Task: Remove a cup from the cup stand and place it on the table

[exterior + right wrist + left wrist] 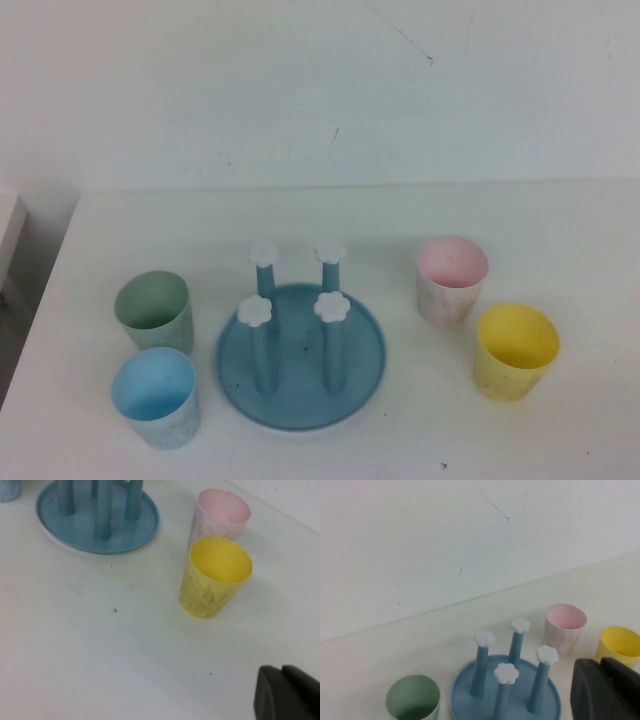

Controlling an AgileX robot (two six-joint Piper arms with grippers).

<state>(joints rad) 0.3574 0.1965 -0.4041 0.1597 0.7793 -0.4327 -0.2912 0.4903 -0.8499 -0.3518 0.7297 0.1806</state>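
The light blue speckled cup (pixel 155 397) stands upright on the white table (pixel 520 440), just left of the cup stand's front edge. The cup stand (pixel 300 400) is a round blue tray whose four pegs with white flower caps carry nothing. No arm shows in the high view. In the left wrist view my left gripper (pixel 601 662) is shut and empty, raised on the near side of the stand (pixel 465 700). In the right wrist view my right gripper (pixel 281 670) is shut and empty over bare table, on the near side of the yellow cup (pixel 215 577).
A pale green cup (pixel 153 310) stands behind the blue one. A pink cup (pixel 451 279) and a yellow cup (pixel 516 351) stand right of the stand. A white wall rises behind the table; the table's left edge runs near the green cup.
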